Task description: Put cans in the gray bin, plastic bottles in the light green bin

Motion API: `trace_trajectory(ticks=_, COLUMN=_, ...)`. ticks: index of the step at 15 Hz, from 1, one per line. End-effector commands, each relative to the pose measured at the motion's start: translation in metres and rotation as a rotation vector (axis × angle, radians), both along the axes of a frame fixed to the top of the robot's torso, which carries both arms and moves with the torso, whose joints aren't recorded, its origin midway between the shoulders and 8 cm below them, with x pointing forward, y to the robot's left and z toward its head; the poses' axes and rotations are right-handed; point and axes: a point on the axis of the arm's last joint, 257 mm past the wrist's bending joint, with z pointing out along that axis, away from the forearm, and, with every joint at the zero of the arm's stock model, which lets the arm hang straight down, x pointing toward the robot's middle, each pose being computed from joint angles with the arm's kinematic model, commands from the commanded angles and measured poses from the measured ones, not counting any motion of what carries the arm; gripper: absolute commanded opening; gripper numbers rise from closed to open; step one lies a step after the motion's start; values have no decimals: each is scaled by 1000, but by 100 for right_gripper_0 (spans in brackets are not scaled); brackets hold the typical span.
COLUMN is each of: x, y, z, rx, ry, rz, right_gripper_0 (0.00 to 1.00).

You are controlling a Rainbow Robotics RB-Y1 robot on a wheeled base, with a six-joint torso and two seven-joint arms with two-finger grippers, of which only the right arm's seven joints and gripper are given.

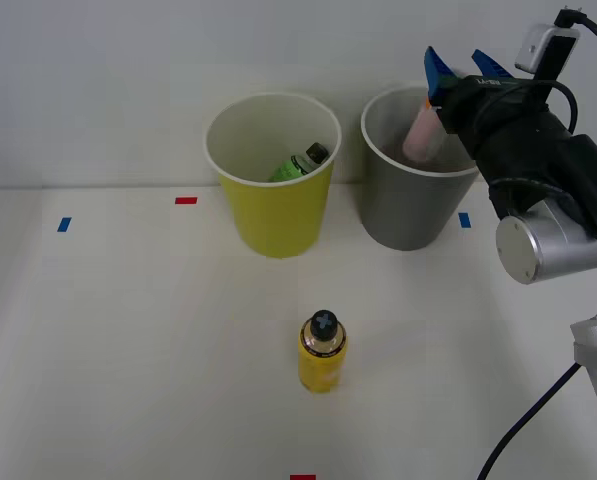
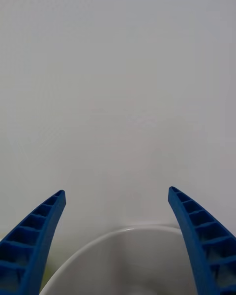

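Hovering above the gray bin [image 1: 408,190], the right gripper [image 1: 465,66] has its blue ribbed fingers spread apart with nothing between them; the wrist view shows the same two fingers [image 2: 34,236] wide open over a pale curved rim [image 2: 123,241]. The can [image 1: 420,135] is dropping into the gray bin, just released, with the pale pink part showing, apart from the fingers, so that part of the sorting looks done. A green-label bottle [image 1: 300,165] lies tilted inside the light green bin [image 1: 273,215], its black cap pointing toward the far rim, so one plastic bottle also appears sorted. What seems left is the yellow-label bottle [image 1: 322,355], standing upright on the white table [image 1: 128,350] in front of both bins, well apart from the gripper. Judging by this layout, the task is roughly two thirds complete, with one pick and one drop into the yellow-green bucket still to do.
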Motion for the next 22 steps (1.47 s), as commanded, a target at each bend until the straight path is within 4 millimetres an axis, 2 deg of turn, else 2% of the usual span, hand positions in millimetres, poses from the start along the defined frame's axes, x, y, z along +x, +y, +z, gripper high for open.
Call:
trace_trajectory(ticks=1, x=0, y=0, z=0, rx=2, ry=0, rz=0, right_gripper_0=100)
trace_trajectory(ticks=19, x=-2, y=0, z=3, rx=1, ry=-22, rz=3, right_gripper_0=100)
trace_trajectory(ticks=22, x=-19, y=-8, z=1, rx=-20, ry=-53, rz=7, right_gripper_0=100)
